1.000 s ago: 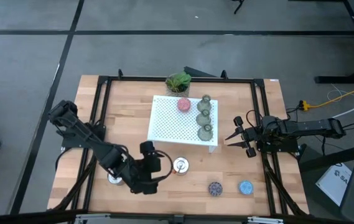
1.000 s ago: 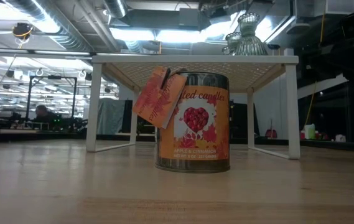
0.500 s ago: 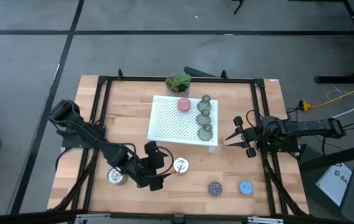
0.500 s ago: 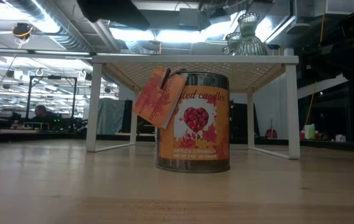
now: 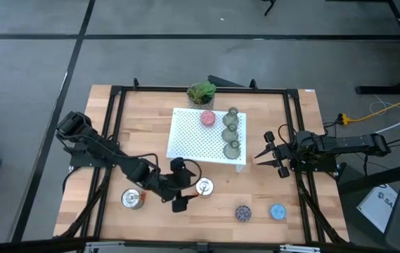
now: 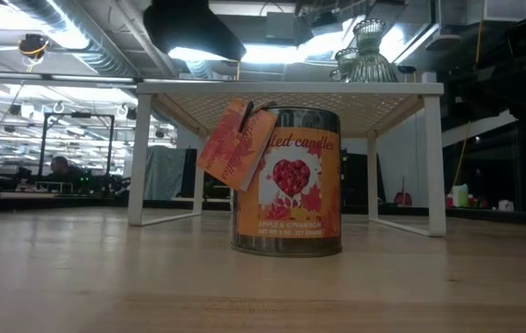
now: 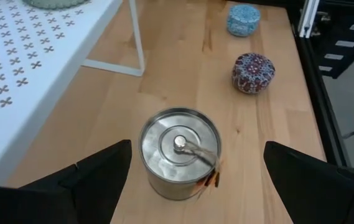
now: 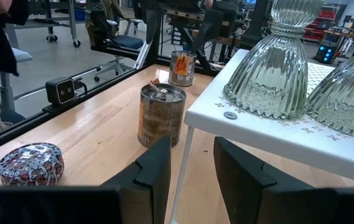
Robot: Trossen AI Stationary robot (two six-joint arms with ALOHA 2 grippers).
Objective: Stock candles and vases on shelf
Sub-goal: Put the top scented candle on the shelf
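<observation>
At the table's 6 o'clock edge four small round candles remain unstocked: shiny silver tin (image 5: 132,199), tagged silver tin (image 5: 204,187), dark blue-purple one (image 5: 243,212), light blue one (image 5: 278,211). Left gripper (image 5: 179,185) hovers spread wide over the tagged tin, nothing gripped. At 3 o'clock, right gripper (image 5: 271,157) idles, part-open, empty. Toward 12, white perforated metal shelf (image 5: 189,137) already holds pink candle (image 5: 207,118) and three olive-green narrow-necked vases (image 5: 230,129). Roughly half done.

You are looking at a grey floor (image 5: 31,63) lying around the wooden surface (image 5: 143,126), with ceiling lights (image 6: 244,51) glowing overhead.
</observation>
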